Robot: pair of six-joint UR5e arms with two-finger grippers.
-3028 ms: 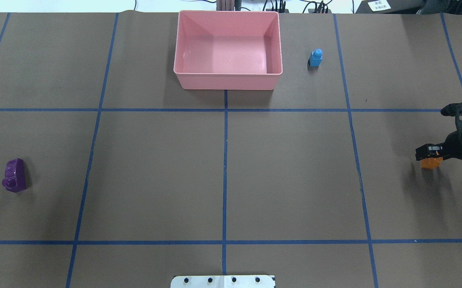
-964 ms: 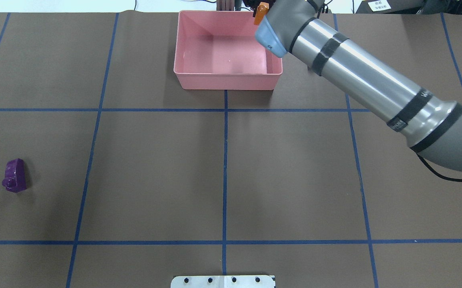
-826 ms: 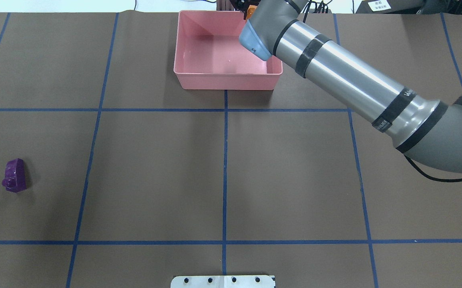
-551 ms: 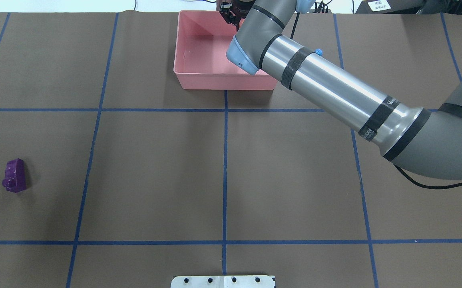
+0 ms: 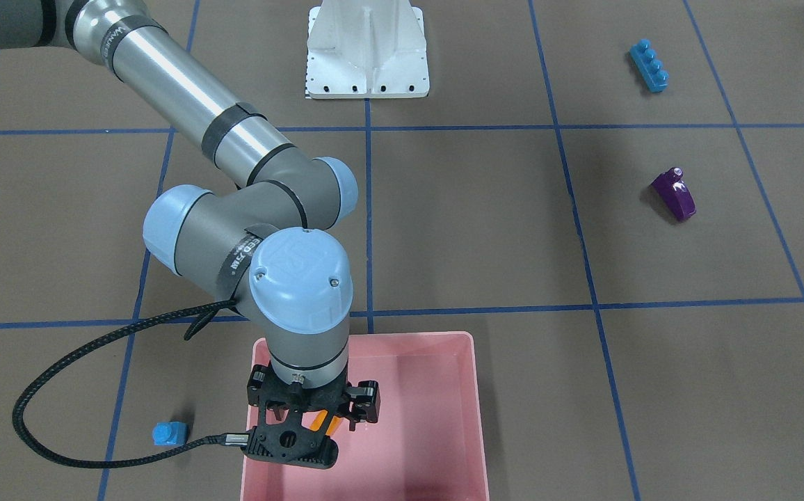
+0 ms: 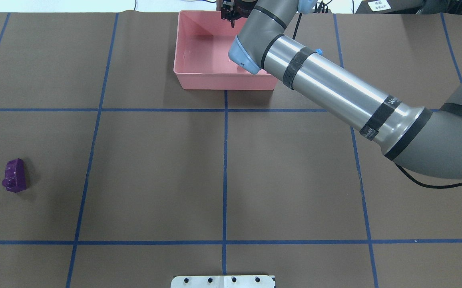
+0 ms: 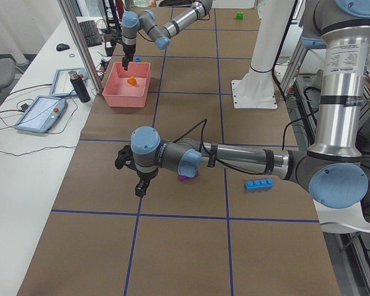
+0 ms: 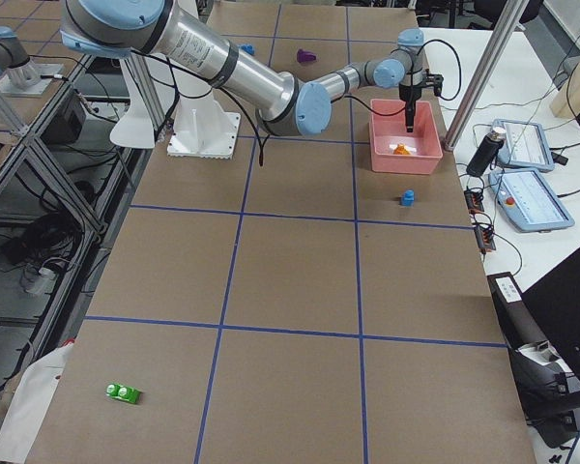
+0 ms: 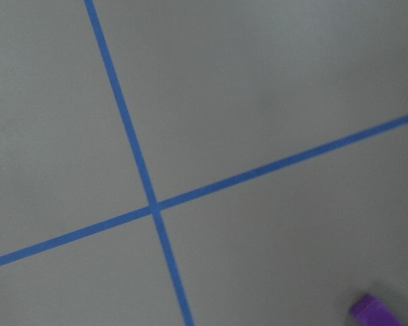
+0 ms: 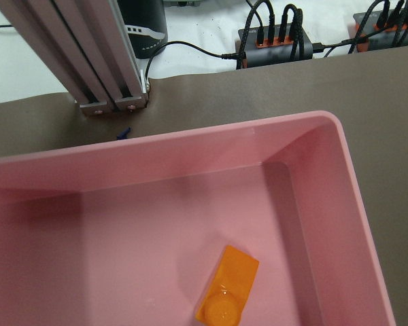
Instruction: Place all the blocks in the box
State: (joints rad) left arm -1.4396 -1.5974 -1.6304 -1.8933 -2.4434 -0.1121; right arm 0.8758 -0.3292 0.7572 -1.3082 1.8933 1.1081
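The orange sloped block [image 10: 230,293] lies loose on the floor of the pink box [image 10: 190,144], also seen from the front [image 5: 320,419]. My right gripper [image 5: 313,416] hangs over the box [image 5: 437,431] with nothing between its fingers. The small light-blue block [image 5: 169,433] stands on the table beside the box. The purple sloped block [image 6: 14,181] and the long blue block [image 5: 649,65] lie on my left side. The green block [image 8: 123,392] lies far off on my right. My left gripper [image 7: 140,188] hovers near the purple block [image 7: 186,177]; I cannot tell whether it is open or closed.
The white robot base [image 5: 366,49] stands at the table's near edge. A black cable [image 5: 61,445] loops from the right wrist over the table by the light-blue block. Aluminium posts [image 10: 88,54] and tablets [image 8: 527,193] stand just past the table's far edge.
My right arm carried the orange block from the table's right side to above the box. The block has left the gripper and lies in the box.
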